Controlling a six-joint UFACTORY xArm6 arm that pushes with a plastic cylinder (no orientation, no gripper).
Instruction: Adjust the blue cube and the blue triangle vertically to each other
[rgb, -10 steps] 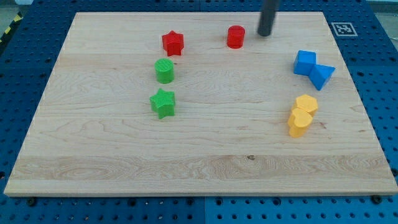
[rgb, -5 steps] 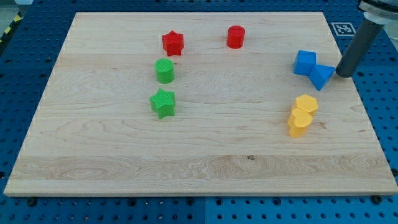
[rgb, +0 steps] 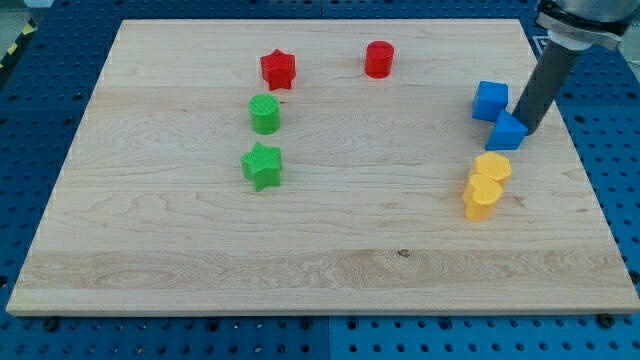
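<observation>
The blue cube (rgb: 490, 100) sits near the board's right side. The blue triangle (rgb: 506, 132) lies just below it and slightly to the right, touching or nearly touching its lower corner. My tip (rgb: 527, 130) is on the board right against the triangle's right side, level with it and below-right of the cube. The dark rod rises from there to the view's top right.
Two yellow blocks (rgb: 485, 182) lie together just below the blue triangle. A red cylinder (rgb: 379, 59) and a red star (rgb: 278, 69) are near the top. A green cylinder (rgb: 264, 114) and a green star (rgb: 262, 165) are left of centre. The board's right edge (rgb: 580, 150) is close.
My tip swept from the top centre to the right of the blue blocks, then moved left and pushed the blue triangle left and down, closer under the cube.
</observation>
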